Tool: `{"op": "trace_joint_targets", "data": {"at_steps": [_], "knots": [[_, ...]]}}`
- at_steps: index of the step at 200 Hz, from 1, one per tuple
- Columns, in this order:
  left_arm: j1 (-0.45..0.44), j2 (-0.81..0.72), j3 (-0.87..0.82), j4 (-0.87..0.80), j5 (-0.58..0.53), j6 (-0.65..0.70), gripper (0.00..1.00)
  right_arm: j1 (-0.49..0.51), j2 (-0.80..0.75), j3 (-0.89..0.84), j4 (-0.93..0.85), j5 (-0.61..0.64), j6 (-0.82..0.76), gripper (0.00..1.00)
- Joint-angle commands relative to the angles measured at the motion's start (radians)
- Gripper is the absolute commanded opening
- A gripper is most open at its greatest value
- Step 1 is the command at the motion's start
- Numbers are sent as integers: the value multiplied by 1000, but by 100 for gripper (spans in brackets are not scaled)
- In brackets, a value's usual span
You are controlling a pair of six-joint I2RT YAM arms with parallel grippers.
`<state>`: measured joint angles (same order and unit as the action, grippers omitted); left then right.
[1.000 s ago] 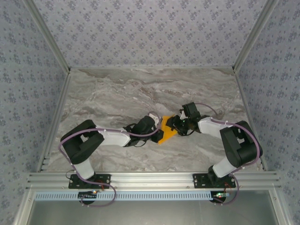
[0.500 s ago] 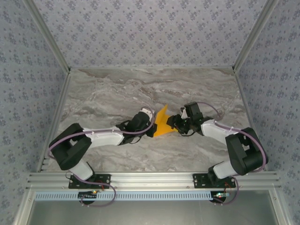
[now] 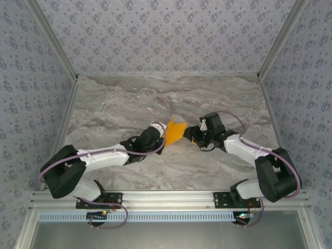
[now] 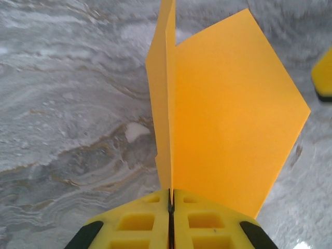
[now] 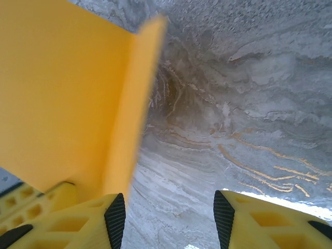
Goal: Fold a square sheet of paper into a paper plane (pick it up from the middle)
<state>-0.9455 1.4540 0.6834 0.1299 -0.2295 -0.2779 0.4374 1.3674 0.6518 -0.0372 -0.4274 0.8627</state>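
Rail (image 3: 171, 198) of aluminium runs along the near edge, with both arm bases bolted to it. Left arm (image 3: 104, 154) reaches far and right across the table (image 3: 119, 104). Right arm (image 3: 249, 149) reaches far and left. The two meet near the table's middle.

Left gripper (image 4: 170, 203): jaws pressed together and clamped on the paper (image 4: 228, 114). In the left wrist view the yellow fingers (image 4: 207, 222) meet at a thin seam, and the sheet's crease rises straight out of that seam.

Right gripper (image 5: 169, 220): jaws apart, with bare marble-patterned table showing between the black pads (image 5: 115, 218). Nothing sits between them. The paper stands just beside the outer face of one finger; contact there cannot be confirmed.

Paper: plain bright orange and folded. From the left wrist, one broad flap spreads to the right and ends in an angled corner. A second flap stands nearly edge-on along the crease. In the top view it sits between the two grippers, just right of the left one and just left of the right one, with its tip pointing far. Whether any edge rests on the table cannot be told.

Walls (image 3: 166, 36) with a small repeated pattern enclose the table at left, right and far.
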Motion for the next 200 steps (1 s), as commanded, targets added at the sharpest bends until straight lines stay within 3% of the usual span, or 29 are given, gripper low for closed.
{"op": "trace_joint_targets", "data": {"at_steps": [1, 47, 132, 200], "knots": [[-39, 65, 33, -21, -31, 50, 9, 6, -33, 9, -38, 61, -15, 53], [-74, 161, 80, -37, 7, 34, 7, 6, -59, -9, -58, 101, -17, 52], [-73, 202, 76, 50, 149, 33, 6, 3, -62, -38, -46, 112, -9, 52], [-21, 208, 21, 195, 269, -132, 5, 0, -63, -70, 2, 85, -5, 52]]}}
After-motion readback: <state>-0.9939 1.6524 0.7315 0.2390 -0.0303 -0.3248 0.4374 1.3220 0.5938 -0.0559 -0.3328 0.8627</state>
